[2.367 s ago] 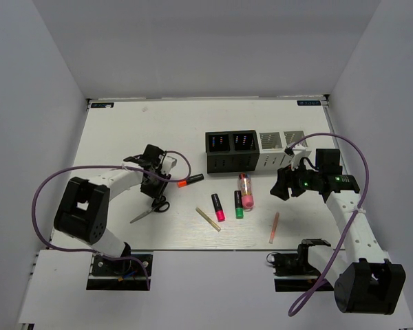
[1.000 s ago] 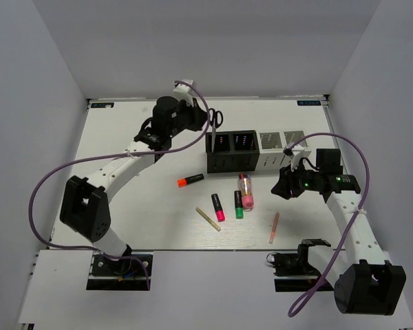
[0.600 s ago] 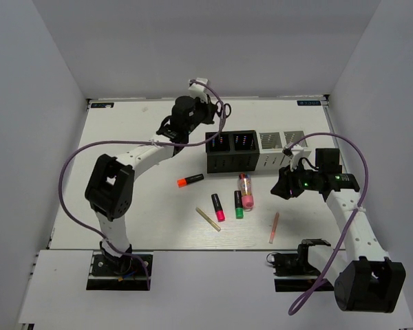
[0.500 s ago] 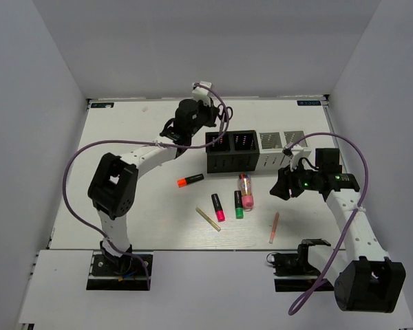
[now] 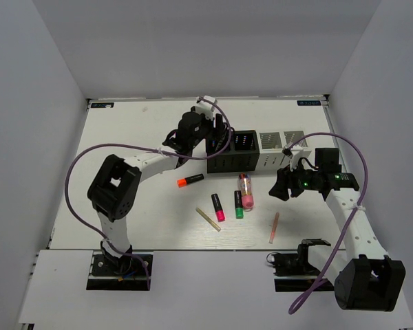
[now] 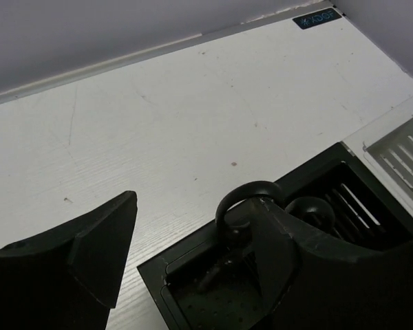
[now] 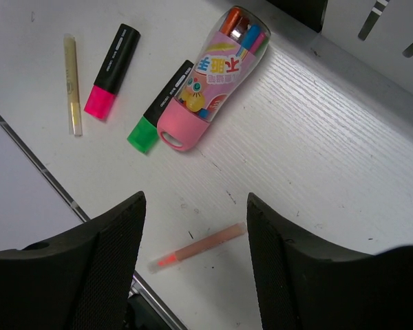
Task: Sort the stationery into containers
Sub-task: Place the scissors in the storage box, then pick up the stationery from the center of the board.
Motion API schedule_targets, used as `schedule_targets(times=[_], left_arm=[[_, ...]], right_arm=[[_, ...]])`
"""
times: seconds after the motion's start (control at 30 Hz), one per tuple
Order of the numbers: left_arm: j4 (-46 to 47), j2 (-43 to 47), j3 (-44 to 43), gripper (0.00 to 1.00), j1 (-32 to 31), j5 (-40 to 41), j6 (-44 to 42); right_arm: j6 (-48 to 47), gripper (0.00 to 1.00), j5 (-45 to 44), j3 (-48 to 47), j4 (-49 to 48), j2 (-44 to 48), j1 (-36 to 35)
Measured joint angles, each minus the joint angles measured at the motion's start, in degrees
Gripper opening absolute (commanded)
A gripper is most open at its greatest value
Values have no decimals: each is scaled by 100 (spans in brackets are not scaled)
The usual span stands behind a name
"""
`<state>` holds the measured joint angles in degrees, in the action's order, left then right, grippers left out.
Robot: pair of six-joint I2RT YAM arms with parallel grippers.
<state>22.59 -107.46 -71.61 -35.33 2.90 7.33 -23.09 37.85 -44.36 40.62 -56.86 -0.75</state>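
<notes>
The black-handled scissors (image 6: 251,204) stand in the leftmost black mesh cup (image 6: 158,269), handle loops above its rim, leaning by my right finger (image 6: 282,254). My left gripper (image 6: 193,206) hovers over that cup (image 5: 219,163) with jaws wide apart, gripping nothing. My right gripper (image 7: 196,206) is open above the salmon stick (image 7: 199,247), apart from it. On the table lie the orange-capped highlighter (image 5: 190,181), the pink one (image 5: 218,207), the green one (image 5: 239,205), the clear case of coloured pens with a pink end (image 5: 246,190), the beige stick (image 5: 208,219) and the salmon stick (image 5: 274,227).
The joined row of cups continues right with a second black cup (image 5: 244,161) and two white ones (image 5: 282,158). The table's front edge (image 7: 110,240) runs close below the salmon stick. The back wall stands just behind the cups.
My left arm lifted the scissors from the left of the table, carried them to the leftmost black cup and opened its jaws. My right arm has not moved.
</notes>
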Motion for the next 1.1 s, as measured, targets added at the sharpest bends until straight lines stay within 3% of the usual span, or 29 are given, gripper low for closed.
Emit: schedule_targets(times=[0.13,0.23,0.4,0.47,0.5,0.53,0.57,0.63,0.67,0.7,0.73,0.77,0.8,0.87,0.97,1.1], left_arm=[[-138,238,0,68,-68,79,-44],[-251,597,0,54,-238,223,-166],[-339,1609,315,48,-807,479,-752],[-385,1985,485,27,-1021,562,-850],[-461,2142,544,5,-1084,579,-844],[-562,2269,603,0,-1110,590,-713],[-726,2376,636,0,-1119,595,-601],[-1185,2448,586,3,-1156,590,-306],[-1628,2402,446,14,-1182,619,-103],[-2055,2273,221,44,-1226,614,101],[-2483,2076,-79,52,-1303,603,297],[-2942,1853,-396,58,-1384,570,555],[-3425,1615,-739,72,-1467,540,809],[-4153,1150,-1287,73,-1639,520,1285],[-4959,732,-1508,73,-1891,568,1926],[-5571,476,-1377,73,-2153,664,2741]], right_arm=[[-2,64,7,0,0,0,0],[2,65,7,0,0,0,0],[9,65,2,0,0,13,0],[13,65,4,0,0,33,0],[13,65,4,0,-2,42,0],[15,65,2,0,-2,48,0],[22,64,2,0,-2,55,0],[59,50,-28,0,-13,63,0],[83,24,-52,0,-28,63,0],[120,13,-98,0,-46,63,0],[197,6,-153,0,-66,61,0],[286,10,-219,0,-79,48,0],[376,21,-315,0,-96,31,0],[540,66,-466,-9,-111,-74,0],[765,74,-817,-55,-140,-293,0],[1049,76,-1318,-87,-199,-374,0]])
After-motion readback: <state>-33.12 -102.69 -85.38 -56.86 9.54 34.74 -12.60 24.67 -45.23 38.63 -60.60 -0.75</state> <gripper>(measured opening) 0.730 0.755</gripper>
